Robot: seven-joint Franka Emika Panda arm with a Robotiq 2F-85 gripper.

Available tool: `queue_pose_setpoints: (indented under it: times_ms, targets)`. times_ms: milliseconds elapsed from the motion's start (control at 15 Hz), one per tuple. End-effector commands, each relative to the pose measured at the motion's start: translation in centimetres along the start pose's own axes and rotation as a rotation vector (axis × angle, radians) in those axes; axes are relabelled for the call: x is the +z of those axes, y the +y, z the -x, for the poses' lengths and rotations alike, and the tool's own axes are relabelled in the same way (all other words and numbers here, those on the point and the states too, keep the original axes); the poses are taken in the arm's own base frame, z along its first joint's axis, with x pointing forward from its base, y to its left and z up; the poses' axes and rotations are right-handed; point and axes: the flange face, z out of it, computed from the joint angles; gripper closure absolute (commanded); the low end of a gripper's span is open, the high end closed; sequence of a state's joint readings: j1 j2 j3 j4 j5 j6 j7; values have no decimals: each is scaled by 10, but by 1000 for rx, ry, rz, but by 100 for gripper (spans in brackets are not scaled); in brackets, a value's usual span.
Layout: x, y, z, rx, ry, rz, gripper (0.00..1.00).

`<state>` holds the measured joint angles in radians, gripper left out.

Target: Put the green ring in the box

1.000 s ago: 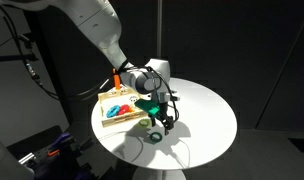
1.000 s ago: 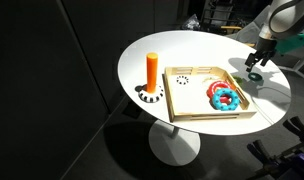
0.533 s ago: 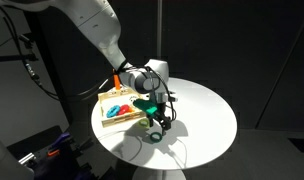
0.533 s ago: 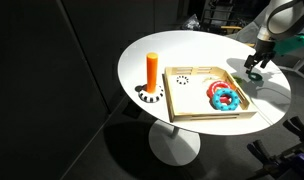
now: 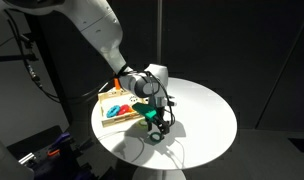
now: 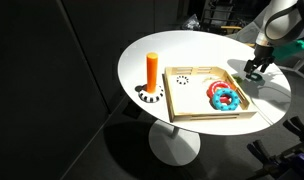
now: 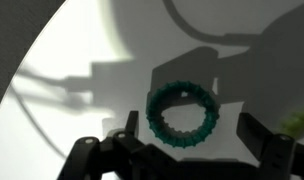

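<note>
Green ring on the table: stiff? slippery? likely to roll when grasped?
Likely stiff and light: the green ring looks like thin moulded plastic holding a clean circle. Its ridged rim should help grip. Lying flat on the table, it probably won't roll, but may slide if nudged.

Round white worktop (image 5: 207,115) before a dark backdrop, in an exterior view; a white robot arm (image 5: 97,30) reaches down from the upper left, its pincer (image 5: 158,124) pointing downward over the near part of the worktop; the green ring (image 5: 155,137) lies flat on the worktop just beneath the pincer, near the corner of the wooden box (image 5: 112,122); blue and red pieces (image 5: 115,110) lie inside the box; the spacing of the jaws is too small to tell here.
</note>
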<state>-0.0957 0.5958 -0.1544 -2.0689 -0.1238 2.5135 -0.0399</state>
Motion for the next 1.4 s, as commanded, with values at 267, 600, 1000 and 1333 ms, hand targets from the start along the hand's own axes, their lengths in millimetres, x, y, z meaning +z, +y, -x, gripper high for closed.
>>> queue_pose_setpoints:
  times_ms: [267,600,1000,1333]
  targets:
    - [6,8,-5,36,22,-7,0]
    - [11,18,-2,69,15,-28,0]
    - [15,18,-1,96,7,-45,34]
    - [10,17,-1,93,9,-46,53]
